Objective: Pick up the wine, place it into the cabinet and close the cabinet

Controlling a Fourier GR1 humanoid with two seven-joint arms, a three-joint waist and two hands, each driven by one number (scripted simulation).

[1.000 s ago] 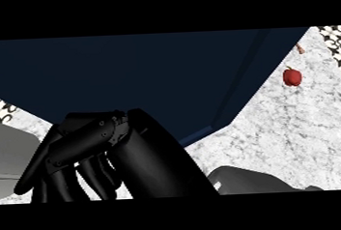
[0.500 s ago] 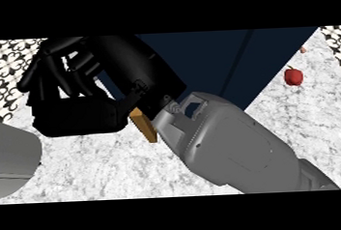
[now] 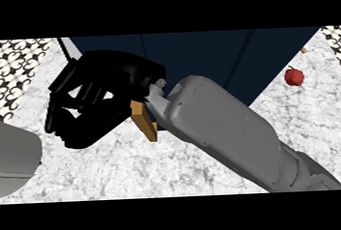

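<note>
The right hand (image 3: 94, 105) sat in the upper left of the frame. Its grey forearm (image 3: 224, 129) ran up to it from the lower right corner, crossing the middle of the picture. The black fingers (image 3: 66, 119) were curled in towards the palm, with pale slivers of the desk (image 3: 133, 171) showing through the gaps. Nothing could be seen inside that curl, so the hand read as closed on itself rather than wrapped around a bottle. A tan piece (image 3: 143, 122) showed at the wrist, where hand met forearm.

The dark blue cabinet (image 3: 199, 53) filled the top centre of the frame, with thin upright seams down its face. The hand lay over the cabinet's lower left corner. From that I judged the arm had been brought across to work at the cabinet front, most likely at a door edge. Whether a door stood open or shut could not be told from this steep angle.

The wine was not visible anywhere. It was not on the marbled desk, not sticking out of the hand and not against the cabinet. It may have been inside the cabinet or hidden behind the hand, but the view did not settle it.

A small red fruit (image 3: 294, 76) lay on the desk at the upper right, just beside the cabinet's slanting right edge and well apart from the hand. A grey forearm (image 3: 10, 162) came in at the left edge, lower down, with its hand out of frame. It looked parked there so that the right arm could work alone. Patterned tiling (image 3: 11, 70) showed in the upper left corner.
</note>
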